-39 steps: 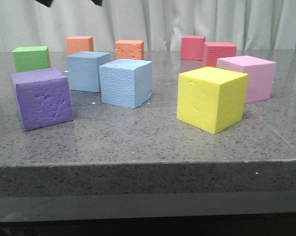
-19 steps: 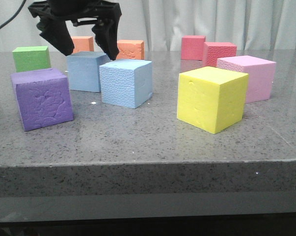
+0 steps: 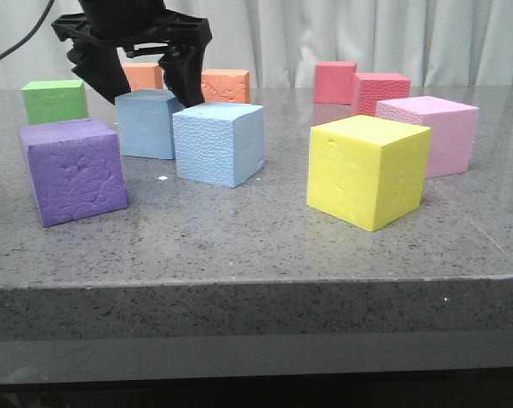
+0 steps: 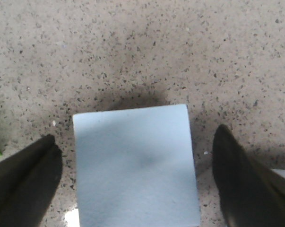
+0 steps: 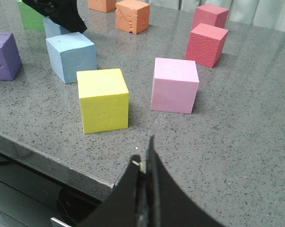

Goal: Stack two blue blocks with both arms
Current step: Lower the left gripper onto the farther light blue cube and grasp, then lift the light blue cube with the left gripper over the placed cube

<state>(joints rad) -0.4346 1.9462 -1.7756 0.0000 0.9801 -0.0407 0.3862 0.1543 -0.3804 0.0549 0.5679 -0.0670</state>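
Since a moment ago the left gripper [image 3: 144, 83] has dropped a little lower, its fingers [image 4: 26, 177] spread wide and straddling the farther blue block [image 3: 151, 122] without touching it. That block sits on the grey table [image 3: 239, 246] just behind the nearer blue block [image 3: 219, 142], partly hidden by it, with the purple cube [image 3: 73, 170] off to the nearer block's left and the yellow cube [image 3: 367, 170] well to its right. The right gripper [image 5: 146, 187] hangs out past the table edge nearest the yellow cube, its fingers pressed together on nothing.
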